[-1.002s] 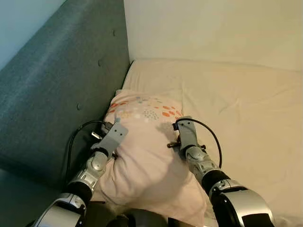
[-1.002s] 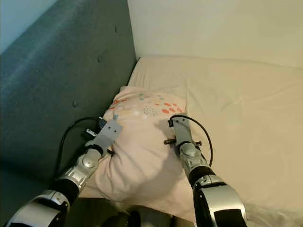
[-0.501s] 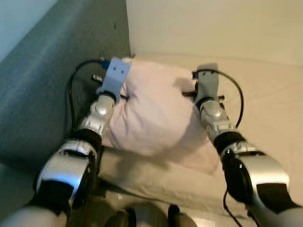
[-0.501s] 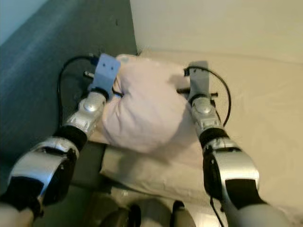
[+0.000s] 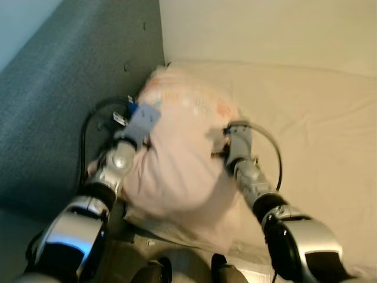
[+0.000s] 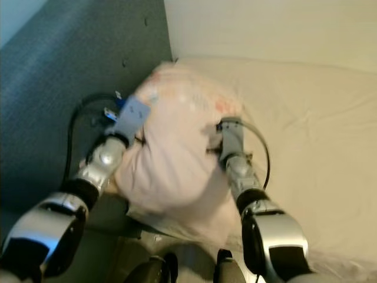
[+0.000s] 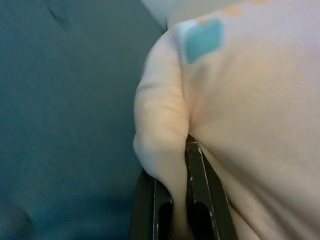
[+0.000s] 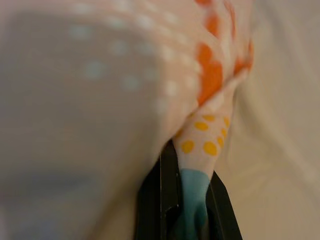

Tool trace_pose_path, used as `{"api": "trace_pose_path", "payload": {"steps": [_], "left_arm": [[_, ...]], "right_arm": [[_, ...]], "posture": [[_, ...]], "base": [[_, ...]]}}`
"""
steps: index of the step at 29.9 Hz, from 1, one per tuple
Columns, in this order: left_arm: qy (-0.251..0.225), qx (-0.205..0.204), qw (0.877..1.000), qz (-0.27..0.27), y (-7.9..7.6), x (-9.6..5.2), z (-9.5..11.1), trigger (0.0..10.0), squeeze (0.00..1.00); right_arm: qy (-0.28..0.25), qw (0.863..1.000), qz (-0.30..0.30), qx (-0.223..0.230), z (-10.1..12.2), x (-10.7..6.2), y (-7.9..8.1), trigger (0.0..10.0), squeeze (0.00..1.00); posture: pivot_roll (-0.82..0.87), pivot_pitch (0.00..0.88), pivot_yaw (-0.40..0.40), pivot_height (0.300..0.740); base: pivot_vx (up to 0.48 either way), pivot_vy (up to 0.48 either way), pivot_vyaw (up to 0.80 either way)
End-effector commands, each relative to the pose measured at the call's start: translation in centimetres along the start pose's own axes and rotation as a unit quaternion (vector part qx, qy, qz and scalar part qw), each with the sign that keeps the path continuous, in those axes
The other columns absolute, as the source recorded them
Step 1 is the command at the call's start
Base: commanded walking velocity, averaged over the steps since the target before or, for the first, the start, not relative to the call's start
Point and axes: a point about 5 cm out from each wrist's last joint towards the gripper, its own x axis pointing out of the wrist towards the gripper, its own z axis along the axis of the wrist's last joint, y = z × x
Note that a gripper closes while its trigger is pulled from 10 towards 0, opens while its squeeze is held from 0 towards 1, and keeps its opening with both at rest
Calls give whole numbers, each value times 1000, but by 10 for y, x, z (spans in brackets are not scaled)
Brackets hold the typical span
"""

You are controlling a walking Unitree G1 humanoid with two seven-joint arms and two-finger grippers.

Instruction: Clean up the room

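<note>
Pink patterned pillow (image 5: 182, 147) held over the bed (image 5: 312, 118) beside the grey headboard (image 5: 65, 100); left gripper (image 7: 172, 192) and right gripper (image 8: 187, 200) each pinch a fold at opposite edges; likely light, soft, sagging; hold by bunched cover.

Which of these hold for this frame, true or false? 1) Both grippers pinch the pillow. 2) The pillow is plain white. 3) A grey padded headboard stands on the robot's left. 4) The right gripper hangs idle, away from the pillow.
1) True: the left gripper and the right gripper each clamp a fold of the pillow.
2) False: it is pale pink with coloured spots.
3) True: the headboard rises beside the mattress.
4) False: it grips the pillow's edge.
</note>
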Motion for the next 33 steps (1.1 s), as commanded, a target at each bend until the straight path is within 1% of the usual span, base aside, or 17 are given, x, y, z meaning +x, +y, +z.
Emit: {"api": "trace_pose_path", "payload": {"steps": [1, 2, 4, 8, 10, 15, 18, 19, 22, 23, 25, 26, 27, 29, 30, 32, 33], "left_arm": [[32, 13, 999, -10, -22, -14, -17, 10000, 0], [47, 5, 999, -13, -30, -19, -22, 10000, 0], [55, -1, 998, -15, -35, -22, -24, 10000, 0], [57, -13, 998, -21, -47, -25, -21, 10000, 0], [57, -13, 998, -21, -47, -25, -21, 10000, 0], [43, -44, 998, -19, -54, -22, -10, 10000, 0], [46, -55, 997, -22, -56, -23, -10, 10000, 0], [51, -80, 995, -27, -58, -24, -10, 10000, 0], [52, -86, 995, -28, -59, -24, -10, 10000, 0], [60, -111, 991, -36, -60, -24, -10, 10000, 1000], [60, -111, 991, -36, -60, -24, -10, 10000, 1000], [65, -132, 988, -44, -62, -24, -9, 10000, 1000], [65, -132, 988, -44, -62, -24, -9, 10000, 1000], [64, -162, 983, -63, -67, -24, -5, 10000, 1000], [62, -169, 981, -73, -71, -24, -3, 10000, 1000], [62, -169, 981, -73, -71, -24, -3, 10000, 1000], [58, -175, 979, -87, -74, -25, -2, 10000, 1000]], "right_arm": [[39, 999, -7, 8, -22, -4, 0, 10000, 0], [47, 999, -15, 6, -28, -5, -2, 10000, 0], [53, 998, -21, 5, -32, -6, -4, 10000, 0], [61, 998, -33, 6, -38, -8, -9, 10000, 0], [61, 998, -33, 6, -38, -8, -9, 10000, 0], [41, 999, -14, -17, -35, -8, -8, 10000, 0], [37, 999, -16, -18, -34, -8, -9, 10000, 0], [28, 999, -19, -11, -31, -8, -10, 10000, 0], [26, 999, -20, -9, -31, -7, -11, 10000, 20], [19, 999, -26, -13, -28, -7, -12, 10000, 1000], [19, 999, -26, -13, -28, -7, -12, 10000, 1000], [13, 1000, -25, -9, -25, -6, -12, 10000, 1000], [13, 1000, -25, -9, -25, -6, -12, 10000, 1000], [7, 999, -39, -19, -21, -6, -14, 10000, 1000], [9, 998, -48, -28, -22, -6, -16, 10000, 671], [9, 998, -48, -28, -22, -6, -16, 10000, 671], [13, 998, -59, -34, -23, -6, -18, 10000, 306]], "posture": [[107, 378, 63, 740], [108, 379, 66, 740], [108, 382, 69, 740], [103, 383, 75, 740], [103, 383, 75, 740], [101, 384, 78, 740], [101, 384, 78, 740], [102, 384, 75, 740], [102, 384, 75, 740], [102, 383, 74, 740], [102, 383, 74, 740], [102, 383, 73, 740], [102, 383, 73, 740], [103, 381, 73, 740], [106, 378, 72, 740], [106, 378, 72, 740], [108, 374, 73, 740]], "base": [[0, 0, 0], [0, 0, 0], [0, 0, 0], [0, 0, 0], [0, 0, 0], [0, 0, 0], [0, 0, 0], [0, 0, 0], [0, 0, 0], [0, 0, 0], [0, 0, 0], [0, 0, 0], [0, 0, 0], [0, 0, 0], [0, 0, 0], [0, 0, 0], [0, 0, 0]]}}
